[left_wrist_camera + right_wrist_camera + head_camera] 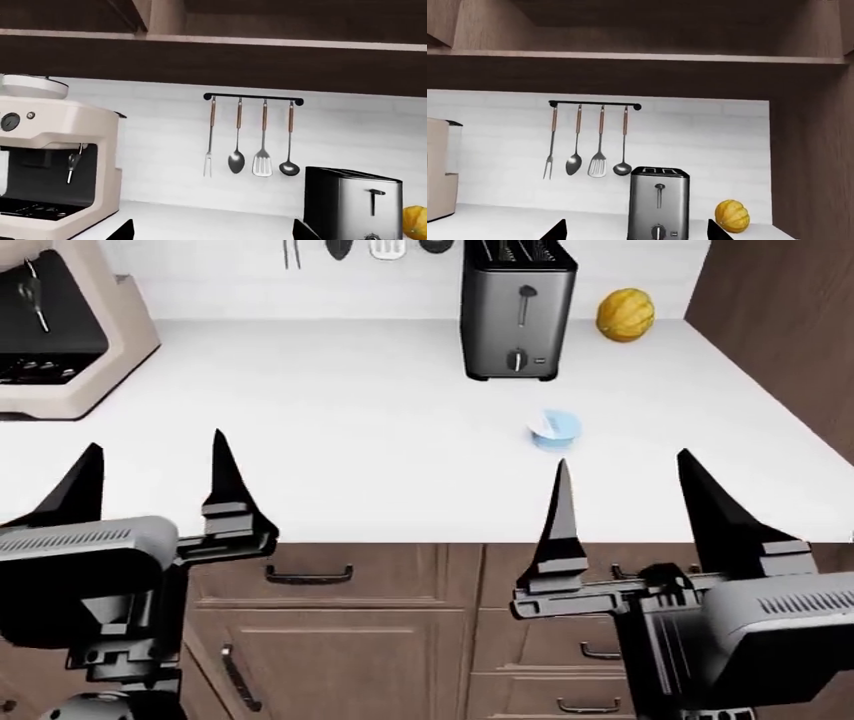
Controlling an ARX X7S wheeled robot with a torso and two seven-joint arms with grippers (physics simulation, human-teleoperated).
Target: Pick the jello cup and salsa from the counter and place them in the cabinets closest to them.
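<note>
The jello cup [554, 429], tiny and pale blue with a white lid, stands on the white counter [334, 420] in front of the toaster in the head view. My right gripper [625, 472] hovers open near the counter's front edge, just short of the cup, with nothing between its fingers. My left gripper [154, 465] is open too, far to the cup's left. Only the black fingertips [125, 230] show in the left wrist view, and the same holds for the right gripper [637, 231] in its own wrist view. The salsa is out of view.
A steel toaster [518, 308] and a yellow gourd [625, 315] stand at the counter's back. A cream coffee machine [60, 325] is at the left. Utensils hang on a rail [594, 105] under open upper cabinets [640, 55]. A brown side wall [787, 330] bounds the right.
</note>
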